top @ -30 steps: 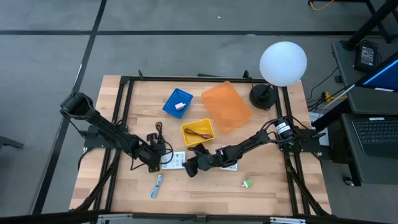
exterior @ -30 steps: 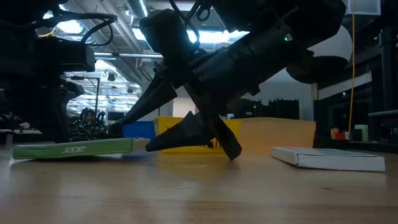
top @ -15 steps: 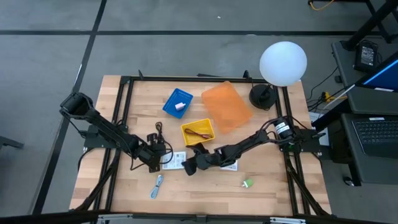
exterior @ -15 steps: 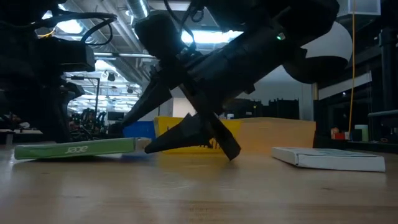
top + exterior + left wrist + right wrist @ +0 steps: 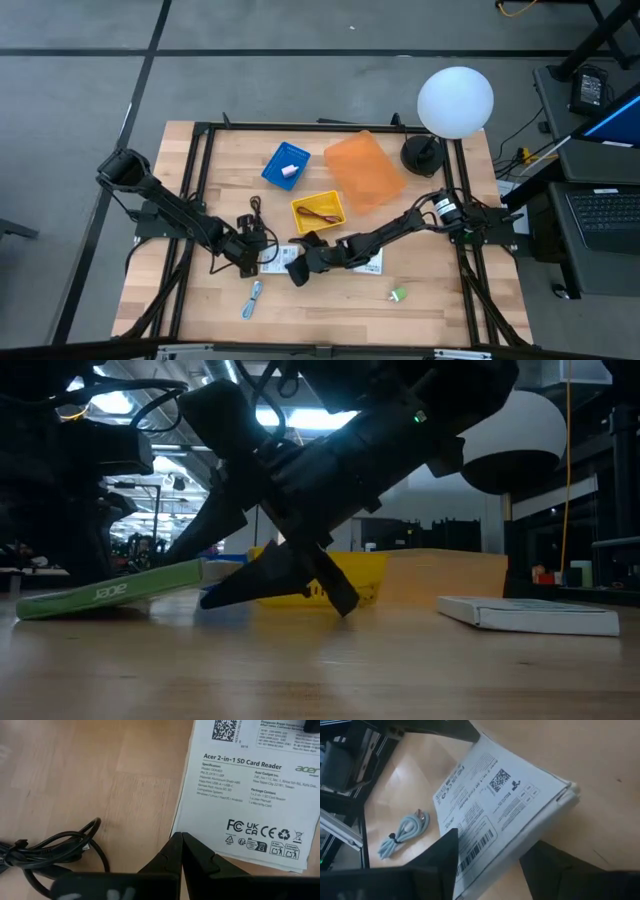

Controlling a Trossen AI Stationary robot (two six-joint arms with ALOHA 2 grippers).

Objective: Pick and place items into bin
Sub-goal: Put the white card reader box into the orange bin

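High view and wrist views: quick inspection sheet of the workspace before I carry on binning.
Surface: light wooden table, no spills.
Job's things: white labelled packet tilted, one end raised; second white packet flat; small green piece and pale blue coiled cable loose; pink block in blue bin; dark-red cord in yellow bin.
Clutter: orange translucent tray, white globe lamp.
Grippers: left tool shut, tip at the tilted packet's edge; right tool open, straddling it.
Cables: black cord beside left tool.
Surroundings: laptop on side desk.

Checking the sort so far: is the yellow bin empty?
No, the yellow bin holds a dark-red cord in the high view.
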